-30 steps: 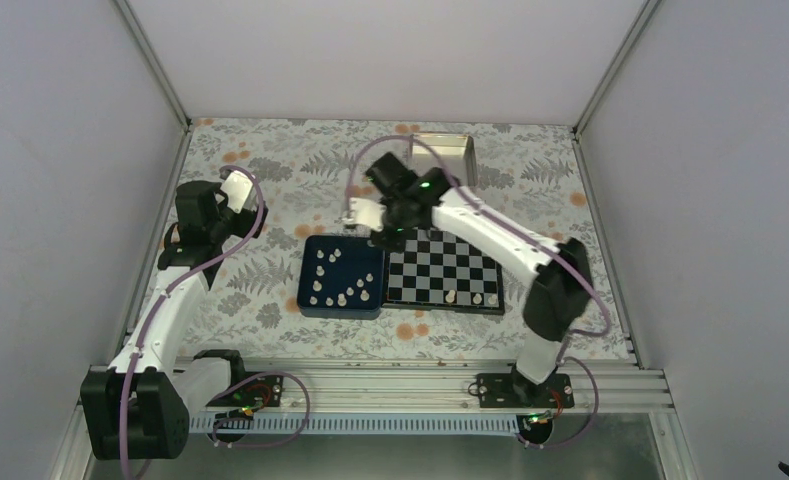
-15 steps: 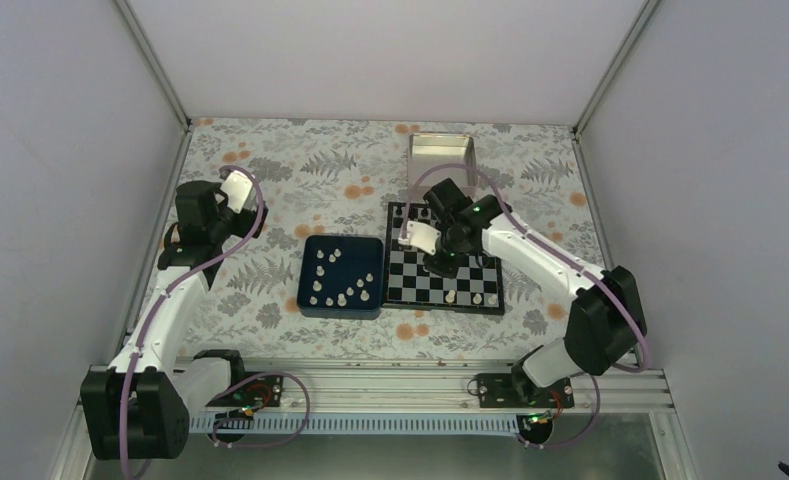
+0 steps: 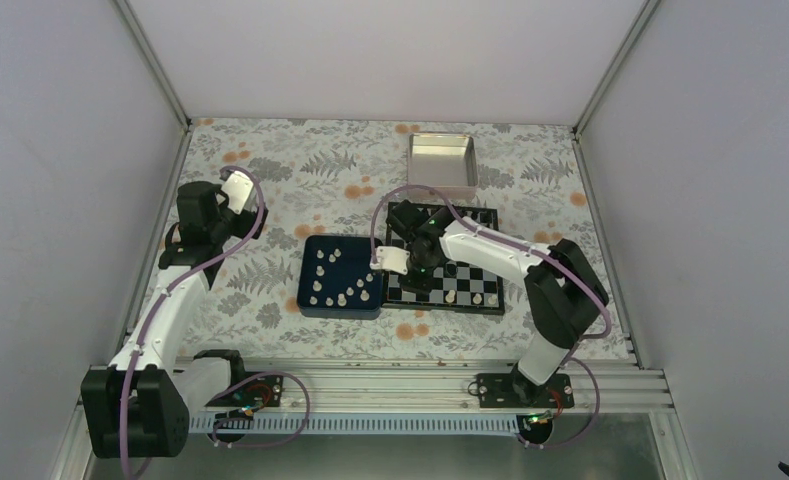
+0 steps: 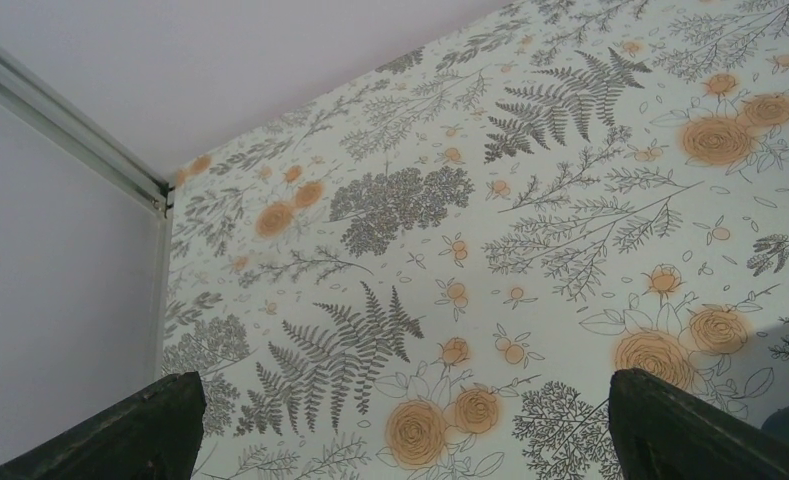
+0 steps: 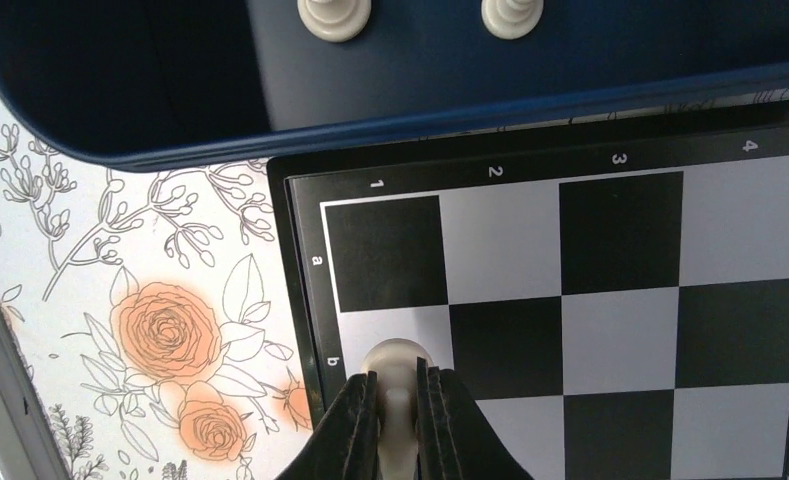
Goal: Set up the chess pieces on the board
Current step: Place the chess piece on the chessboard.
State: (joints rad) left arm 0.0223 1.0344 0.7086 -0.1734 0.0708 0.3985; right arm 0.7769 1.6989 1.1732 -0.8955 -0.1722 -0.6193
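Seen from above, the right gripper (image 3: 408, 280) is set low at the near-left corner of the board (image 3: 470, 276). At its wrist view, the left gripper (image 4: 410, 405) is shown spread wide. At the right wrist, a chess piece (image 5: 395, 361) is pinched over an edge square and could be toppled if released askew.

The blue tray (image 3: 355, 250) sits just left of the board (image 3: 470, 285), crowding your right gripper (image 5: 397, 382) at that edge; open bench (image 3: 270, 190) lies far left.

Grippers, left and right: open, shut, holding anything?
Left gripper: open, holding nothing.
Right gripper: shut on a small cream chess piece over the black-and-white chequered board.
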